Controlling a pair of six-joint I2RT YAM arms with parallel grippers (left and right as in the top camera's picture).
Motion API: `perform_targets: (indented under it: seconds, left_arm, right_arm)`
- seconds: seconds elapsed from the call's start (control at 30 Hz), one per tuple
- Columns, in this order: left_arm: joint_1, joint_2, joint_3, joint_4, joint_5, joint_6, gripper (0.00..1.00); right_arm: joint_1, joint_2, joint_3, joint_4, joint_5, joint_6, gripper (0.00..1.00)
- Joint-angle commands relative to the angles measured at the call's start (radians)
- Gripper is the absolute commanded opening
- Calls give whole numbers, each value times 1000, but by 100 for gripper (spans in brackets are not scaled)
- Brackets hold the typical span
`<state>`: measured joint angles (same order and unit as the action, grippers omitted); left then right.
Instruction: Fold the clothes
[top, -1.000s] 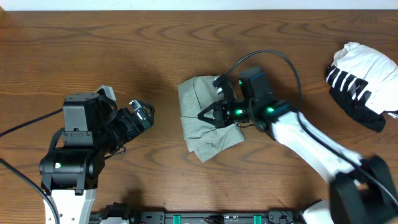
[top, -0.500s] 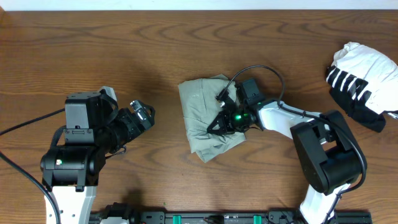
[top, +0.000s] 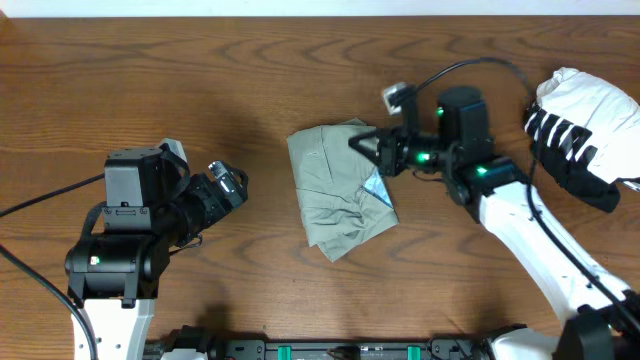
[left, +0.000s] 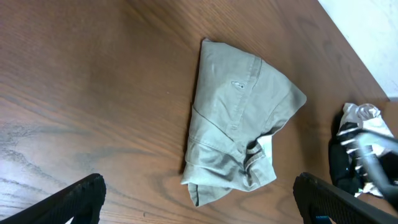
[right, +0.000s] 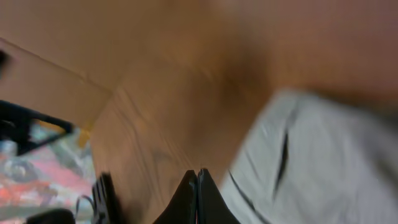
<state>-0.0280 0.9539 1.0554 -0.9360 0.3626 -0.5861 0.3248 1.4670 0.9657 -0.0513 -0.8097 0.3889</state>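
The clothes (top: 335, 190), khaki trousers folded into a compact bundle, lie at the table's middle; the left wrist view shows the clothes (left: 239, 124) with a loose corner at the near end. My right gripper (top: 357, 140) hovers over the bundle's upper right corner, fingers pressed together with nothing between them; its own view is blurred, the right gripper (right: 197, 177) shut above wood beside the cloth (right: 323, 162). My left gripper (top: 228, 182) rests well left of the bundle, wide open and empty; its black fingertips (left: 81, 199) frame the lower corners of its view.
A white and black striped garment (top: 585, 130) is heaped at the table's right edge, also seen as a dark and white heap (left: 364, 146) in the left wrist view. Bare wooden tabletop (top: 200, 80) surrounds the bundle.
My right arm has lifted off the bundle's right side and swung up and to the right, its gripper staying shut. The bundle's right edge is slightly reshaped. The left arm has not moved.
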Motion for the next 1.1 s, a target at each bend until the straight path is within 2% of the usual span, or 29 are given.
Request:
perform_targets:
  seconds: [0.0, 0.23, 0.53, 0.67, 0.9, 1.07]
  left_arm:
    - [5, 2, 7, -2, -16, 10, 98]
    - [5, 13, 7, -3, -16, 10, 98]
    - [5, 39, -5, -16, -16, 10, 98]
    - [5, 51, -5, -36, -16, 10, 98]
    - [5, 59, -5, -54, -16, 10, 98]
    - [5, 59, -5, -55, -16, 10, 98]
  right_arm:
    - [-3, 38, -2, 48, 1, 85, 2]
    - [-2, 223, -2, 201, 0, 166, 1]
    - [-27, 557, -2, 450, 2, 222, 2]
    - [-51, 640, -2, 466, 48, 210, 1]
    - [-98, 574, -1, 462, 10, 190, 1]
    - [-112, 369, -1, 404, -27, 202, 1]
